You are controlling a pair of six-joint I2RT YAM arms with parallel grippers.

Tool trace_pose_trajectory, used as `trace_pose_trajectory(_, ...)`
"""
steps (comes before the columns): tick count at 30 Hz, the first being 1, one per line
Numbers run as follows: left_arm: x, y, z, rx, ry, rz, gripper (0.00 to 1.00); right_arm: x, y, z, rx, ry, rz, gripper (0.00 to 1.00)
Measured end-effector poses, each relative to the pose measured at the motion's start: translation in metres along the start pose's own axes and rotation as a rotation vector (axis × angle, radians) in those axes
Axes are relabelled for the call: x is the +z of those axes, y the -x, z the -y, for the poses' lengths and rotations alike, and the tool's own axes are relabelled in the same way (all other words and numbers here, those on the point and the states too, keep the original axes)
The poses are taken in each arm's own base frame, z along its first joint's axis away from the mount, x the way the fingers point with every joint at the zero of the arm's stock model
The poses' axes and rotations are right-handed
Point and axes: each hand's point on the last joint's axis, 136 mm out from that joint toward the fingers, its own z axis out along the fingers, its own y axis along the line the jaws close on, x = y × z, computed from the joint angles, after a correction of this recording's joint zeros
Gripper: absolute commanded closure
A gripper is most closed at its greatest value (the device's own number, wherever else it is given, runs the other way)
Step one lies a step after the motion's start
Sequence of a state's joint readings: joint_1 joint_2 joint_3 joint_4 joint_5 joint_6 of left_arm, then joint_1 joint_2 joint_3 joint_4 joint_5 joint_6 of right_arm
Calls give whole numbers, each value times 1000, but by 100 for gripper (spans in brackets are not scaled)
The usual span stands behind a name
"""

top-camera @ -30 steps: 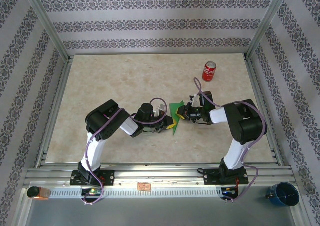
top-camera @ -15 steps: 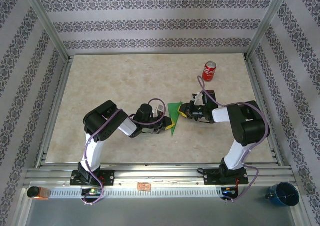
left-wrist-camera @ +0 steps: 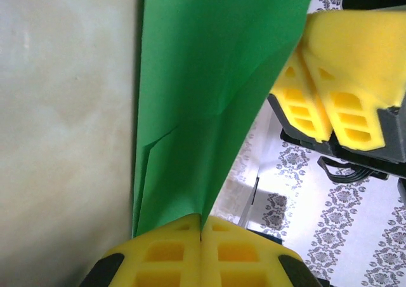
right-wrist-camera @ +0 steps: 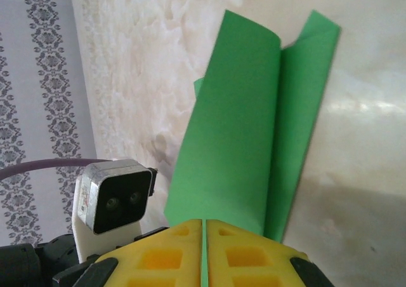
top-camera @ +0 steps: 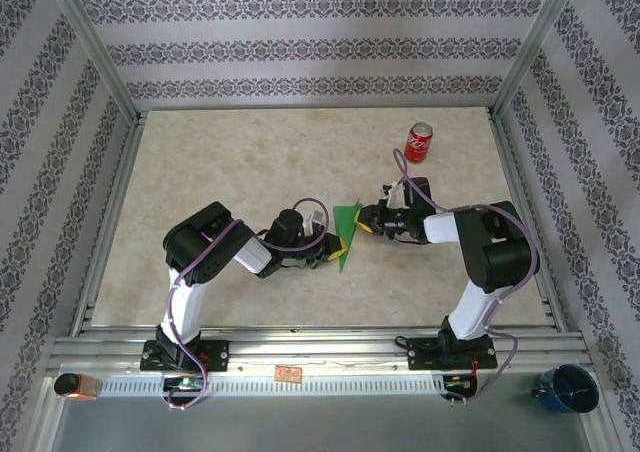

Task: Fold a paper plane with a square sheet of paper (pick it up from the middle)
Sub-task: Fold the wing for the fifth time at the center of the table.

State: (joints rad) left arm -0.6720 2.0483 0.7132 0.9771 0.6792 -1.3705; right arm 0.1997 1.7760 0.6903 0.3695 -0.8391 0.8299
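The sheet of paper (top-camera: 346,234) is plain bright green, the table (top-camera: 230,162) is beige with pale marble veining, and the soda can (top-camera: 418,143) is red. The left gripper (left-wrist-camera: 202,230) and right gripper (right-wrist-camera: 204,226) have bright yellow fingers, and the walls (top-camera: 300,47) are white with grey floral stripes.

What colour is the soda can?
The soda can is red, clearest in the top external view.

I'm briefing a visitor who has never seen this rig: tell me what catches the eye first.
The bright green paper, folded into a narrow wedge, stands out at mid-table, pinched between the left pincer and the right pincer, both shut on it. Toward the far right of the table stands a red soda can.
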Motion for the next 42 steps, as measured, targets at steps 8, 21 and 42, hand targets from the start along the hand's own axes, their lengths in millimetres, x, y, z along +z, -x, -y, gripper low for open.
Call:
trace_pose_trajectory(8,0,0,0,0,0,0,100,20,0,0,-19,-12,-44,89)
trace_pose_trajectory(21,0,0,0,0,0,0,99,29,-6,14,-8,-58,-83,89)
trace_pose_trajectory(42,2,-12,-2,153,297,-108,79,31,-6,15,-10,-89,-95,89)
